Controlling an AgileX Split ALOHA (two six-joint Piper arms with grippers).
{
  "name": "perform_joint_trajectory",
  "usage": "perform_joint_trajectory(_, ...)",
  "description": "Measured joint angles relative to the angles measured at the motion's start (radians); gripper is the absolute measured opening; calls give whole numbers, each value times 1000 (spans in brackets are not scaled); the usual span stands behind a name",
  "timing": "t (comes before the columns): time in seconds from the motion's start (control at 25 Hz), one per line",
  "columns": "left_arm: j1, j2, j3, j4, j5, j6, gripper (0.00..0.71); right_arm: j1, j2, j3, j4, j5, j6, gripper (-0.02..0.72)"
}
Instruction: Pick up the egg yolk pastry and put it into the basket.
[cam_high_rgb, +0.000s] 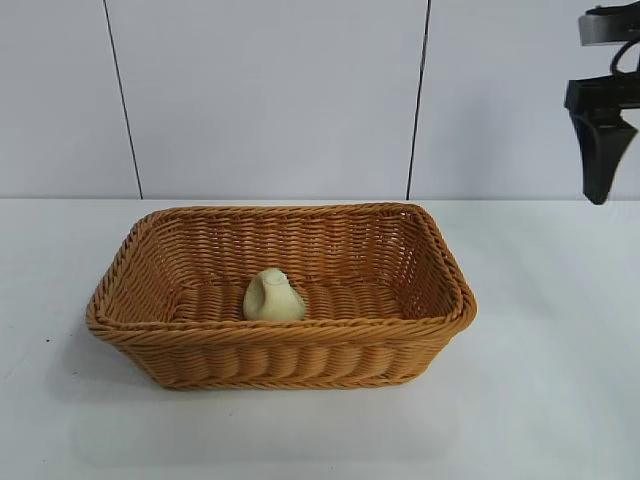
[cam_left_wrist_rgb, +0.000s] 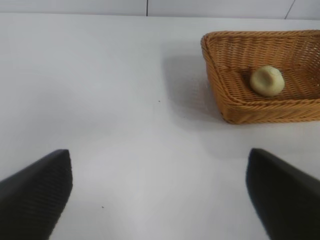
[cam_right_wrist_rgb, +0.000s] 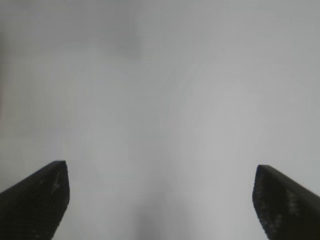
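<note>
White table (cam_high_rgb: 560, 400): egg yolk pastry (cam_high_rgb: 273, 296) already sits inside basket (cam_high_rgb: 440, 330) at frame centre; right gripper (cam_high_rgb: 600, 160), upper right, and left gripper (cam_left_wrist_rgb: 159, 195) both spread wide, empty. Task looks done.

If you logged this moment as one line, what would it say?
egg yolk pastry: inside basket | right gripper: raised, open, empty | left gripper: open, empty, beside basket | table: white
</note>
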Motion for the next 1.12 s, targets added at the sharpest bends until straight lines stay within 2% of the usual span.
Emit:
perform_joint_trajectory(0.36,0,0,0,0,0,0,693,0,-427,389,29,-1,-6,694)
perform_joint_trajectory(0.56,0,0,0,0,0,0,693,0,-693,596,42,-89,-18,694)
perform_joint_trajectory(0.72,0,0,0,0,0,0,693,0,-911,724,42,-131,-46,694)
perform_joint_trajectory(0.92,0,0,0,0,0,0,693,0,-1161,790,68,-189,-62,694)
perform_joint_trajectory(1.12,0,0,0,0,0,0,693,0,-1354,791,82,-199,-70,694)
